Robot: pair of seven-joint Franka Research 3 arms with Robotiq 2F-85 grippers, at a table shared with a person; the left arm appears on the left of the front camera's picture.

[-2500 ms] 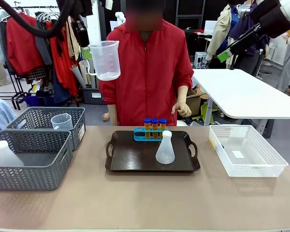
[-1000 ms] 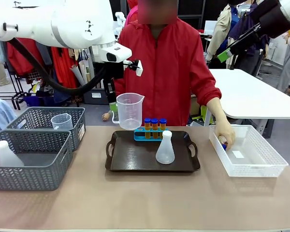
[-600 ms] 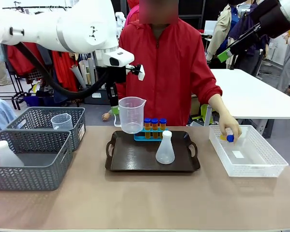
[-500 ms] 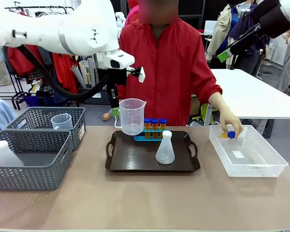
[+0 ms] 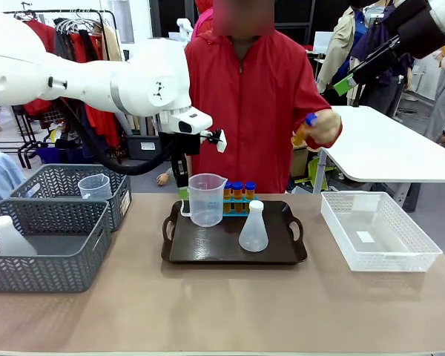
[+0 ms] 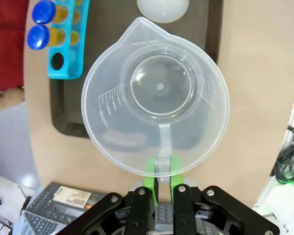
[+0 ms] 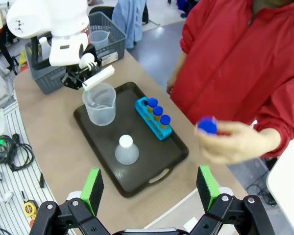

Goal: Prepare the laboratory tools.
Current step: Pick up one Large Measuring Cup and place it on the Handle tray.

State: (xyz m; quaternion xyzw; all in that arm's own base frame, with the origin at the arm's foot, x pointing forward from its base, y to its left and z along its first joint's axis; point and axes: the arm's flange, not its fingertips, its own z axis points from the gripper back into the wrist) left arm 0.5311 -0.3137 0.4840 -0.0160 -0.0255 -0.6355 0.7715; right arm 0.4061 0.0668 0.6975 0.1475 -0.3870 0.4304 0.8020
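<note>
Meanwhile the left gripper (image 6: 160, 183) pinches the empty jug's (image 6: 155, 95) handle over the tray (image 5: 208, 248); right gripper (image 7: 149, 188) gapes empty; wrist view reveals the rack's (image 6: 67, 39) vacant slot

Measuring jug (image 5: 206, 199) is showing clear, with faint raised graduations inside (image 6: 108, 103). Conical flask (image 5: 253, 228) is looking translucent white. Rack (image 6: 66, 44) is showing bright blue; three tubes (image 5: 237, 190) in it are looking orange under blue caps. Fourth tube (image 5: 305, 127) in the person's hand (image 5: 320, 126) is showing the same orange with blue cap. Tray (image 5: 208, 248) is reading dark brown, desk (image 5: 230, 311) beige. Left end effector (image 6: 161, 172) is showing black body with green pads. Mesh baskets (image 5: 44, 245) are looking grey with a herringbone cut-out pattern. Lattice bin (image 5: 378, 231) is showing white. Person's jacket (image 5: 256, 96) is looking red.
</note>
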